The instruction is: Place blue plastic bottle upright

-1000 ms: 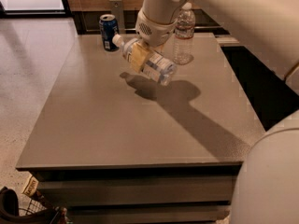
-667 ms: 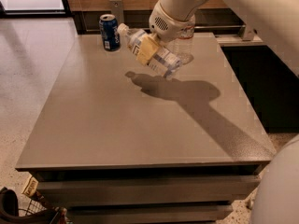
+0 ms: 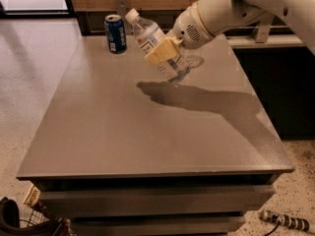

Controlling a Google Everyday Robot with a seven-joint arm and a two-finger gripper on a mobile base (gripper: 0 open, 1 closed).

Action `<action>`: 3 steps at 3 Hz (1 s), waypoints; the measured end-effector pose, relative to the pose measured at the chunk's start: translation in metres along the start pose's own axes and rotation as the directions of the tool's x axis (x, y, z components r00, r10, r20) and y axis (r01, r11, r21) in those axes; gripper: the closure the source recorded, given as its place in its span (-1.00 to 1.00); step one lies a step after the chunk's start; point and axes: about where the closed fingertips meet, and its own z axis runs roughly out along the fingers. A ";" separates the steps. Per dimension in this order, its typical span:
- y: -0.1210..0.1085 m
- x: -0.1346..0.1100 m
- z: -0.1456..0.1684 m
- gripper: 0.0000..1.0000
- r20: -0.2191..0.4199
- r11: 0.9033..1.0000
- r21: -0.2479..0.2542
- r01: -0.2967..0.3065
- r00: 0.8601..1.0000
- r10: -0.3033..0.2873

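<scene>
The blue plastic bottle (image 3: 150, 39) is a clear bottle with a white cap and a pale label. It is tilted, cap up and to the left, held above the far part of the grey table (image 3: 123, 127). My gripper (image 3: 162, 53), with cream-coloured fingers (image 3: 158, 54), is shut around the bottle's middle. The bottle's base hangs just above the tabletop, over its own shadow. The white arm reaches in from the upper right.
A dark blue soda can (image 3: 115, 33) stands upright at the table's far left. The base of another clear bottle (image 3: 193, 61) shows behind my gripper, mostly hidden by the arm. A wire basket (image 3: 29, 220) sits on the floor at lower left.
The bottle has been lifted and rotated from nearly lying toward upright, its cap now pointing up and left. The arm has swung to the right.
</scene>
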 end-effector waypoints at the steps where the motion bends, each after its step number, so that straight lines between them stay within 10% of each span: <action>1: 0.016 -0.006 -0.004 1.00 0.130 1.000 -0.028 0.007 0.991 -0.004; 3: 0.032 -0.037 0.029 1.00 0.344 0.976 -0.180 -0.123 0.922 0.180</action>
